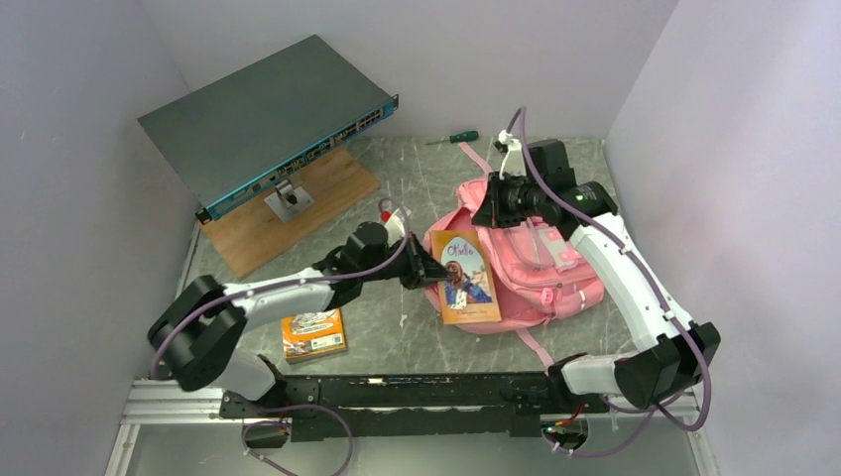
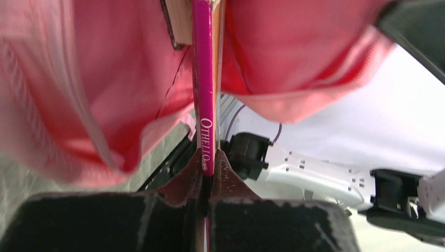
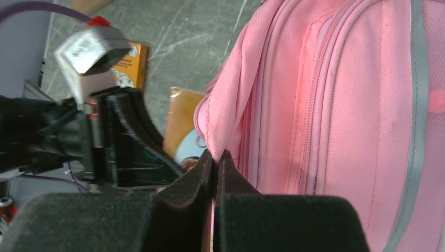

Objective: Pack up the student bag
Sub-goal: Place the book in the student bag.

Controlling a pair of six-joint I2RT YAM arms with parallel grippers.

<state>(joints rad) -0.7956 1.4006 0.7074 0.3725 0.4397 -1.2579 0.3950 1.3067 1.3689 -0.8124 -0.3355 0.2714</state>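
My left gripper [image 2: 210, 167] is clenched on the spine of the Othello book [image 1: 468, 278], whose far end lies against the pink bag [image 1: 543, 270]. My right gripper [image 3: 215, 164] is pinched tight on a fold of fabric at the bag's edge. The bag lies flat on the table [image 1: 397, 332], right of centre, between my two arms.

The left arm [image 1: 278, 293] stretches low across the tabletop, elbow bent. Its left tool [image 2: 208, 168] is clamped on a magenta-spined paperback book [image 2: 203, 79]. The right arm [image 1: 625, 268] arches high and curls inward, its right tool [image 3: 215, 160] pinching the edge of a soft pink fabric backpack [image 3: 341, 105].
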